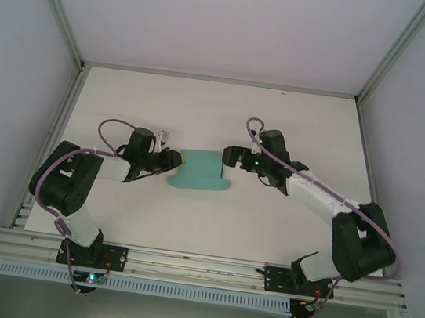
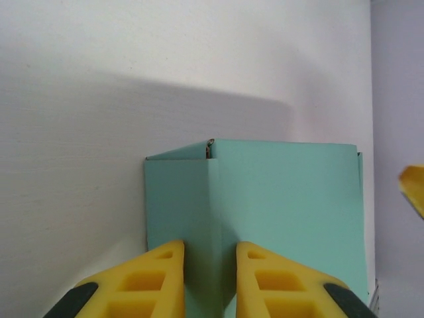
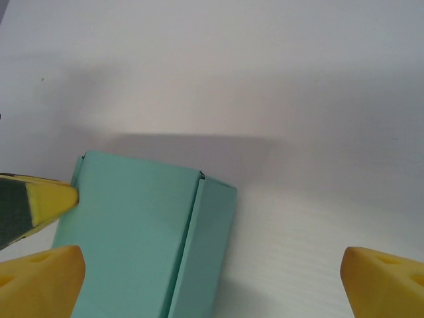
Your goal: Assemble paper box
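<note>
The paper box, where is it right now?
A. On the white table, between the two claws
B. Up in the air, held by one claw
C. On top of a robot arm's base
A: the top view shows the paper box lying on the table, with the left claw at one end and the right claw at the other.

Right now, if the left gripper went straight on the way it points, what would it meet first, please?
The paper box: the left gripper has its fingers either side of the box's raised fold, so it would run further onto the teal card. Whether the fingers touch the card is unclear.
</note>
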`<state>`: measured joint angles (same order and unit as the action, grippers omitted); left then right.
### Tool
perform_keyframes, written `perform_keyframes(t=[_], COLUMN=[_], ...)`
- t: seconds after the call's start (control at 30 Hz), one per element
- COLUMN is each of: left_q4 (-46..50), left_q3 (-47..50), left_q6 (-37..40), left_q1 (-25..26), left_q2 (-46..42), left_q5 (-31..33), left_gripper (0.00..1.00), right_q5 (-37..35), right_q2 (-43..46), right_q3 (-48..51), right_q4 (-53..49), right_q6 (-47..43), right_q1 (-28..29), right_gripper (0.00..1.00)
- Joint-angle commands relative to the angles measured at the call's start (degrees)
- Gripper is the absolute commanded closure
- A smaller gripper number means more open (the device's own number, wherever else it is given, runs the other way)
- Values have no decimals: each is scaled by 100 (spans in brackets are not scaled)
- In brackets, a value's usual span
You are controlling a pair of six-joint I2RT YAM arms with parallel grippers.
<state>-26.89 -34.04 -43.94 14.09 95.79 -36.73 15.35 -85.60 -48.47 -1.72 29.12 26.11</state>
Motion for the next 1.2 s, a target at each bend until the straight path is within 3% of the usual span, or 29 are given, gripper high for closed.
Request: perform_keyframes(t=[0.0, 0.23, 0.47, 0.53, 0.73, 0.8, 0.83, 0.87, 0.9, 1.0, 1.1, 1.17], left_q4=[-72, -1003, -1786, -1683, -1540, -1301, -1160, -989, -720, 358, 1789, 2520], left_q3=[256, 618, 805, 794, 645, 478, 394, 306, 182, -206, -701, -988], left_q6=[62, -307, -650, -557, -405, -256, -175, -73, 67, 886, 2398, 3451], left_q1=[-151, -356, -455, -451, -450, -441, -434, -422, -412, -238, 271, 659], left_q2=[83, 310, 607, 592, 337, 90, -56, -231, -458, -1259, -2064, -2416], left_q5=[-39, -365, -605, -599, -632, -613, -570, -487, -371, 219, 1417, 1843], left_gripper=[81, 84, 85, 84, 79, 68, 55, 33, 1, 0, 0, 0], right_q5=[1116, 2073, 2517, 2614, 2621, 2588, 2578, 2567, 2560, 2493, 2229, 2057], right_q2=[-529, -1418, -1990, -2116, -2051, -1930, -1865, -1804, -1725, -1459, -1106, -863], right_q3=[-333, -580, -682, -699, -798, -741, -691, -642, -586, -478, -585, -727], right_q4=[-219, 344, 1009, 1382, 1782, 1754, 1754, 1746, 1743, 1472, 616, -73], right_q6=[406, 1046, 1607, 1848, 2093, 2124, 2161, 2208, 2253, 2335, 2228, 2107], right_q1=[-49, 41, 230, 238, 203, 148, 118, 98, 60, -63, -188, -300], right_gripper=[1, 4, 10, 17, 52, 56, 57, 57, 57, 58, 61, 59])
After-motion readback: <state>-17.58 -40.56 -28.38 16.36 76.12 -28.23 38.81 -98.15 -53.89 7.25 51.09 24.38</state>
